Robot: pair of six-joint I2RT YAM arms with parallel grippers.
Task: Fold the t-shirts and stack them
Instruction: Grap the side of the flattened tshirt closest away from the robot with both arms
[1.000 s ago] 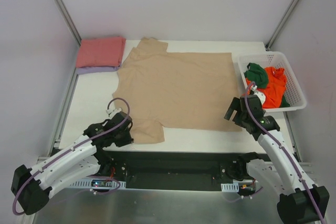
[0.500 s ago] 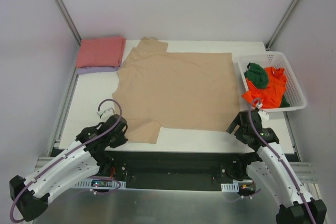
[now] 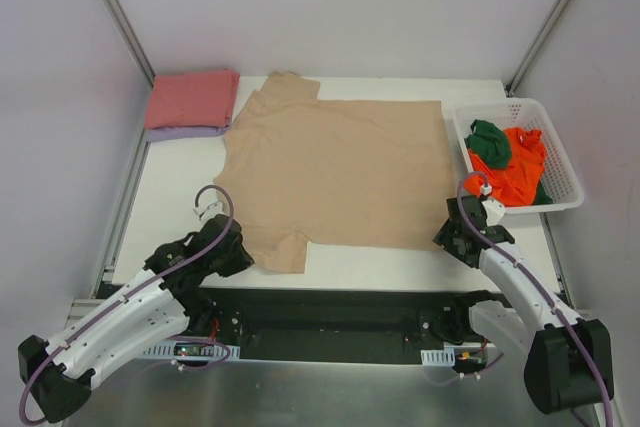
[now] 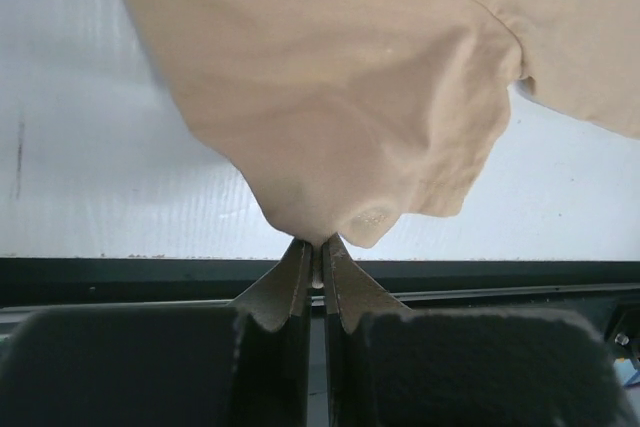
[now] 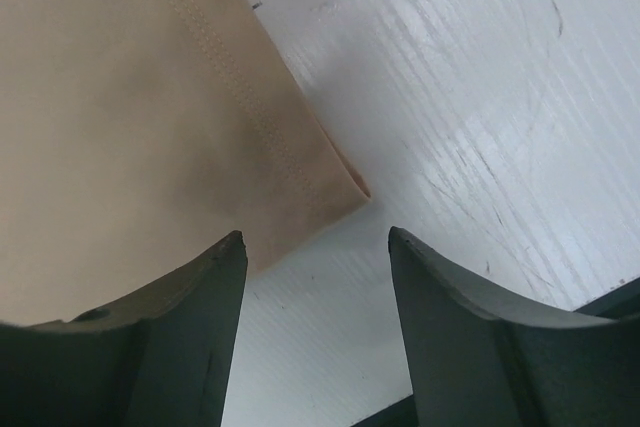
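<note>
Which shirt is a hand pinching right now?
The tan cloth t-shirt spread flat; the left hand pinches its sleeve. Pink shirt and lavender shirt lie folded, orange shirt and green shirt in the white plastic basket.

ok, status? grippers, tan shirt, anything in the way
Left gripper shut on tan t-shirt sleeve. Right gripper open over hem corner. Shirt flat, unfolded. Nothing blocking.

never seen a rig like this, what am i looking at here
Two robot arms are bolted at the near edge of a table. The wide picture comes from a camera above and behind them; the other two from wrist cameras. A tan t-shirt lies spread flat. The left gripper is shut on its sleeve; the right gripper is open over its hem corner. A folded pink t-shirt sits on a lavender one, far left. A white basket holds an orange shirt and a green shirt.
</note>
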